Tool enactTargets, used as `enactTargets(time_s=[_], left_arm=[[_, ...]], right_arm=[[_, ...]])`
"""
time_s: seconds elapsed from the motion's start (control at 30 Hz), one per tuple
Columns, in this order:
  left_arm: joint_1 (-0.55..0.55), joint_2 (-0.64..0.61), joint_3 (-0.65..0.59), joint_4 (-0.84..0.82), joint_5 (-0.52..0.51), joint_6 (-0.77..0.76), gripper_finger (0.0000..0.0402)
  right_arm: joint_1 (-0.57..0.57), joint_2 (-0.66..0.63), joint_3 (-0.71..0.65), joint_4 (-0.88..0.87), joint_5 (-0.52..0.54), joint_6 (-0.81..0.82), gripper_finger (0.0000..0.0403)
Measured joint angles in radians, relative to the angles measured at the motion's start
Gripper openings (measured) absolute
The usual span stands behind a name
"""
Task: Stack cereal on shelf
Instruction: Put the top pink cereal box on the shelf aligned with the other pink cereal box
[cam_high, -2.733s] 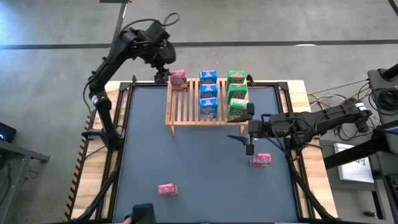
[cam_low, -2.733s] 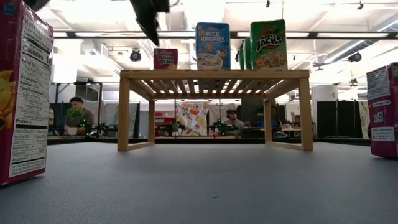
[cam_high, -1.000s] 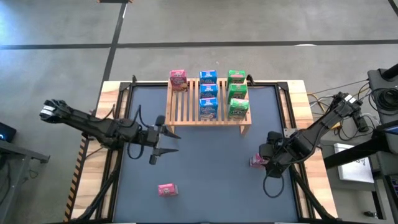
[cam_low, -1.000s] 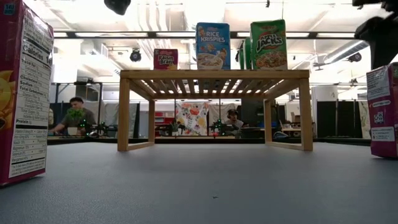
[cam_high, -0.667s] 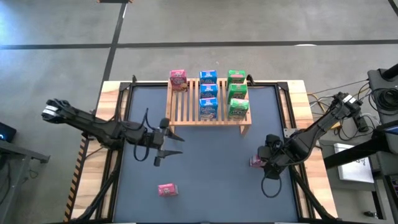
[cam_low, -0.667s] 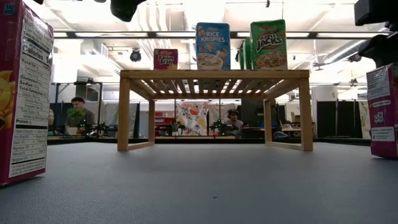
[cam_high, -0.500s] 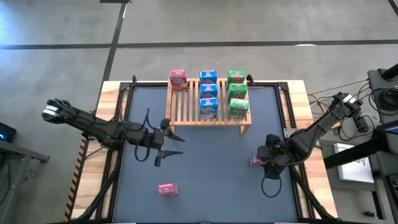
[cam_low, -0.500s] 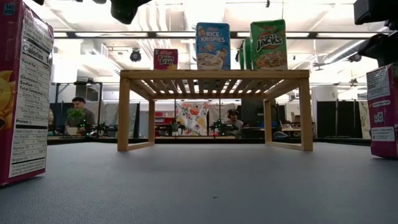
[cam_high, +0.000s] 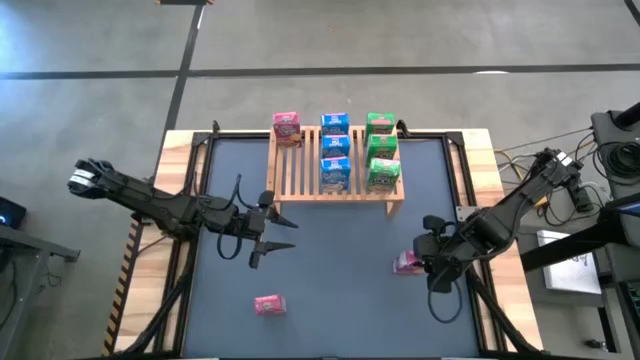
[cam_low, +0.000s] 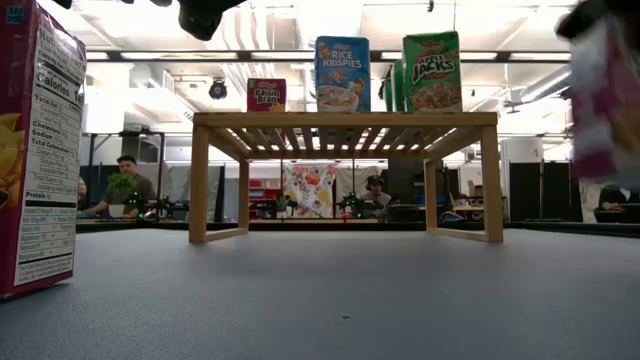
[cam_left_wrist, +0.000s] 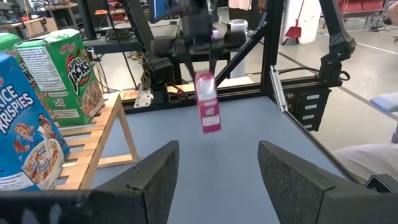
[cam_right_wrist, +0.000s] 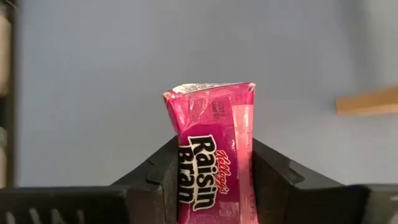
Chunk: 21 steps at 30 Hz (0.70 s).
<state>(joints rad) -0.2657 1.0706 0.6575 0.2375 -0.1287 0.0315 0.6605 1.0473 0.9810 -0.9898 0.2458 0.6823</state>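
Note:
A pink cereal box (cam_high: 403, 264) hangs clear of the table at its right side, with my right gripper (cam_high: 420, 259) shut on it. The left wrist view shows that box (cam_left_wrist: 209, 106) below the gripper; the low view shows it blurred (cam_low: 604, 100). The wooden slatted shelf (cam_high: 300, 180) stands at the far middle on its legs. It carries one pink box (cam_high: 287, 127), three blue boxes (cam_high: 335, 148) and three green boxes (cam_high: 381, 150), all upright. Another pink box (cam_high: 269, 305) lies on the table near left. My left gripper (cam_high: 278, 236) hovers open left of centre, holding nothing. My right gripper pinches the pink box's upper end (cam_left_wrist: 205, 79) between its two fingers (cam_right_wrist: 158, 177), one on each of two opposite faces. The fingers slant down from above and from the table's right. The box hangs below them, slightly tilted and clear of the table.
The dark table top (cam_high: 330, 290) lies open between the shelf and the near edge. A black frame (cam_high: 470, 190) runs along the table's sides. Beyond the far edge people sit at desks (cam_low: 120, 185).
My right gripper has shut on the pink box that stood on the table at the right and raised it clear of the surface, shifting it a little toward the table's left. The box has tipped slightly out of upright.

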Motion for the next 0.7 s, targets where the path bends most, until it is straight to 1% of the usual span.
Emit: enactTargets(time_s=[0.1, 0.17, 0.23, 0.27, 0.4, 0.57, 0.63, 0.7], left_arm=[[0.000, 0.000, 0.000, 0.000, 0.000, 0.000, 0.0203], [0.000, 0.000, 0.000, 0.002, -0.002, 0.000, 0.0203], [0.000, 0.000, 0.000, 0.003, -0.018, 0.009, 0.0203], [0.000, 0.000, 0.000, 0.004, -0.034, 0.012, 0.0203], [0.001, -0.001, 0.000, 0.039, -0.133, 0.052, 0.0203], [0.001, -0.006, 0.001, 0.151, -0.256, 0.139, 0.0203], [0.002, -0.006, 0.010, 0.170, -0.274, 0.175, 0.0204], [0.002, -0.005, 0.043, 0.140, -0.274, 0.180, 0.0212]], right_arm=[[0.000, 0.000, 0.084, 0.003, 0.068, -0.068, 0.0129], [-0.002, 0.003, 0.148, 0.009, 0.139, -0.134, 0.0130], [-0.014, 0.011, 0.213, 0.026, 0.204, -0.198, 0.0132], [-0.026, 0.017, 0.247, 0.045, 0.219, -0.235, 0.0134], [-0.100, 0.061, 0.370, 0.132, 0.226, -0.415, 0.0136], [-0.214, 0.164, 0.520, 0.143, 0.217, -0.587, 0.0132], [-0.254, 0.211, 0.565, 0.142, 0.183, -0.634, 0.0133], [-0.288, 0.259, 0.605, 0.143, 0.153, -0.678, 0.0135]])
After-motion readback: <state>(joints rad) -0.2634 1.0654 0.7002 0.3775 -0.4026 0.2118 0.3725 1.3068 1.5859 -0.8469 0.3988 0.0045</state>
